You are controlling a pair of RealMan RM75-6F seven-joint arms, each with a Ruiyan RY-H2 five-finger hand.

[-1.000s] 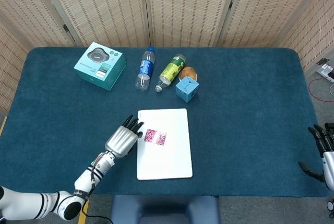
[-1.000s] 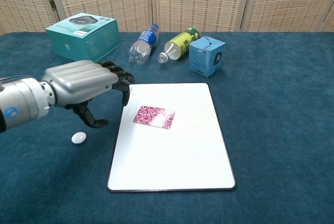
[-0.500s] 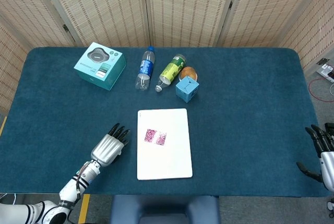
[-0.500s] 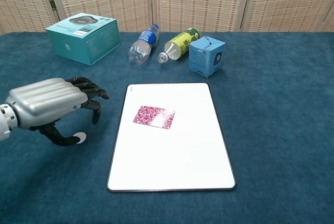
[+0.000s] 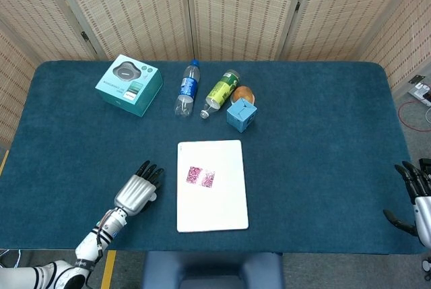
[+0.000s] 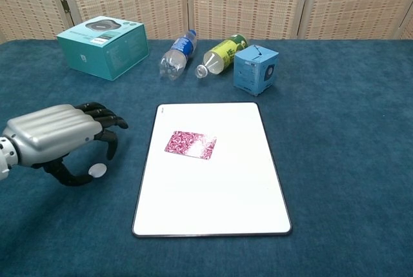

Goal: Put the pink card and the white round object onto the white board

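Left hand (image 6: 55,136) has drawn back onto white round object (image 6: 98,170).

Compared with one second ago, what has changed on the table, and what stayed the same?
The left robot hand drew back from the white board's left edge, toward the robot, and came down over the white round object; whether it grips it is unclear. The pink card lies on the board as before. The right robot hand and the bottles and boxes did not move.
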